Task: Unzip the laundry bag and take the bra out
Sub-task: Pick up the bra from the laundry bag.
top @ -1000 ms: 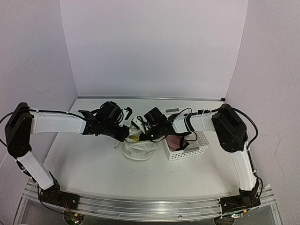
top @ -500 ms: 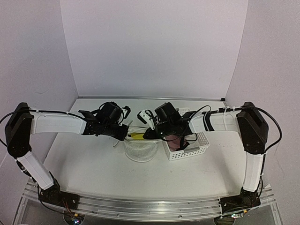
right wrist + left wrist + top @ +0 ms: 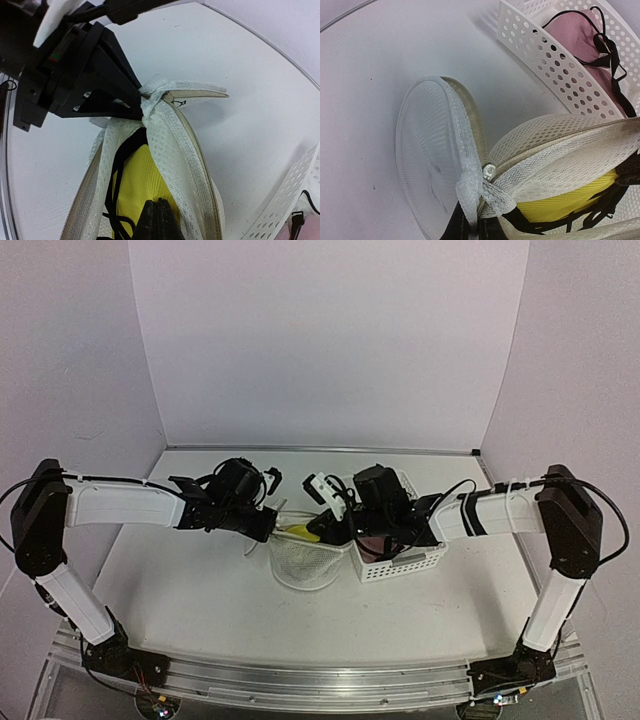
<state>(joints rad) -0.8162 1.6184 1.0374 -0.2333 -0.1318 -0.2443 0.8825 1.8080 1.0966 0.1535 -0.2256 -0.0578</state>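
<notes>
Left gripper (image 3: 472, 227) clamps the laundry bag's (image 3: 560, 145) limp mesh rim. The right gripper (image 3: 159, 220) pinches the bra (image 3: 137, 185), which looks light and floppy, best held by its padding.

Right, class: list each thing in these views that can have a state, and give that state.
laundry bag: unzipped, mouth gaping.
bra: mostly inside the bag, gripped.
left gripper: shut on the bag's mesh beside the zip.
right gripper: shut on the bra.
white lattice basket: upright, holding a pink garment.
</notes>
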